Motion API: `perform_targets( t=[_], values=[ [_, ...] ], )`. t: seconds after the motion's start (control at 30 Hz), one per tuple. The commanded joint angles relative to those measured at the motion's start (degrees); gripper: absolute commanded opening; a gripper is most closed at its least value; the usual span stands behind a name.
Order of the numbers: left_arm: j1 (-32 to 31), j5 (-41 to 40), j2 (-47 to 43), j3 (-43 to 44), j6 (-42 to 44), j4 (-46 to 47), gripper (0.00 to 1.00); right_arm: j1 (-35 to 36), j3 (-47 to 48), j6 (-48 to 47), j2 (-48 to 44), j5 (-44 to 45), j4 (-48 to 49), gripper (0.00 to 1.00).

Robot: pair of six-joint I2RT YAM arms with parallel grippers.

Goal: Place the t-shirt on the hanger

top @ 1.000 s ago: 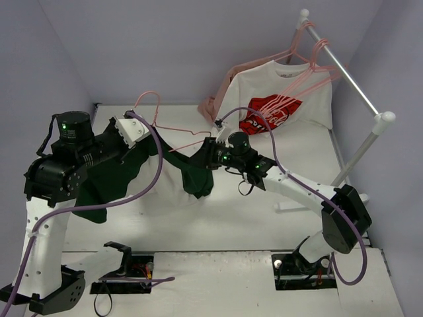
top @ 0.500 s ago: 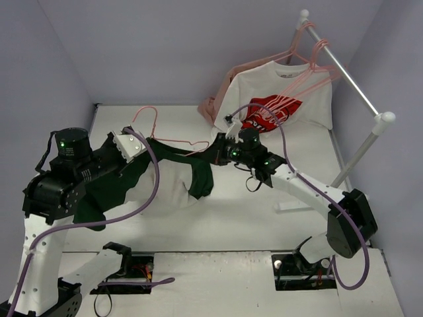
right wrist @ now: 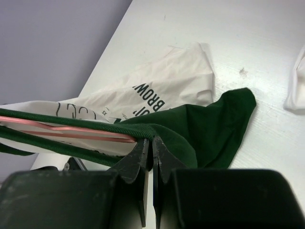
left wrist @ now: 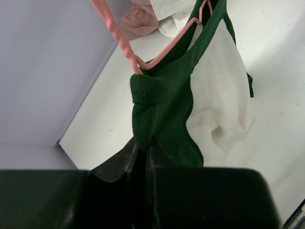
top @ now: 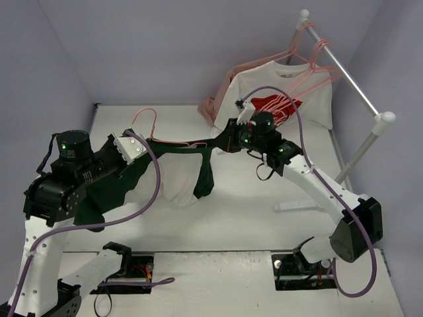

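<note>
The green and white t-shirt [top: 188, 175] hangs stretched between my two grippers above the table. My left gripper [top: 141, 140] is shut on its green collar [left wrist: 147, 95]. My right gripper [top: 223, 142] is shut on the collar's other end [right wrist: 157, 130]. The pink hanger [top: 151, 122] has its hook sticking up near my left gripper, and its arm runs inside the stretched neck opening, as the left wrist view [left wrist: 159, 55] and the right wrist view [right wrist: 81, 133] show. The white body [left wrist: 219, 95] droops below.
A rail [top: 344, 66] at the back right carries a white t-shirt with a red logo [top: 277, 105], a pale pink garment [top: 215, 105] and several pink hangers [top: 307, 49]. The rail's stand [top: 360, 155] is at the right. Walls close in on the left and back.
My right gripper has moved up and to the right, pulling the collar taut. The shirt has risen and stretched wider, with the hanger arm inside the neck.
</note>
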Motion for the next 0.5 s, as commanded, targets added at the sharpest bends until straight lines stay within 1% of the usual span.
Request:
perform_targets(
  t=[0.0,0.07,0.13,0.2,0.27,0.3,0.33,0.37,0.47],
  values=[
    [0.0,0.8,2.9,4.9,-0.2,5.3,0.00,0.1,8.5,-5.7,-1.2,2.6,-3.7,0.00],
    [-0.6,1.6,4.8,7.3,-3.0,7.4,0.00,0.9,12.0,-6.9,-0.7,3.2,-4.6,0.00],
    [-1.9,1.8,6.8,9.7,-6.1,11.7,0.00,1.8,15.6,-7.8,0.0,3.7,-4.9,0.00],
    [-4.8,-0.2,8.0,11.0,-8.4,16.6,0.00,2.6,19.9,-8.8,1.1,3.8,-5.7,0.00],
    [-6.1,-1.3,8.6,11.8,-8.5,18.4,0.00,3.3,21.8,-9.7,2.2,3.8,-6.4,0.00],
    [-9.7,-3.1,10.0,12.7,-8.8,22.3,0.00,4.0,25.2,-10.8,3.3,4.0,-6.8,0.00],
    [-10.8,-3.1,10.6,13.9,-8.9,23.1,0.00,4.3,28.0,-11.4,4.1,4.0,-6.8,0.00],
    [-11.8,-3.0,11.4,15.1,-8.9,23.6,0.00,4.6,29.6,-12.1,4.6,4.3,-8.4,0.00],
    [-14.3,-1.8,13.9,18.4,-9.8,24.5,0.00,5.9,33.9,-15.3,5.2,5.2,-9.0,0.00]
  ],
)
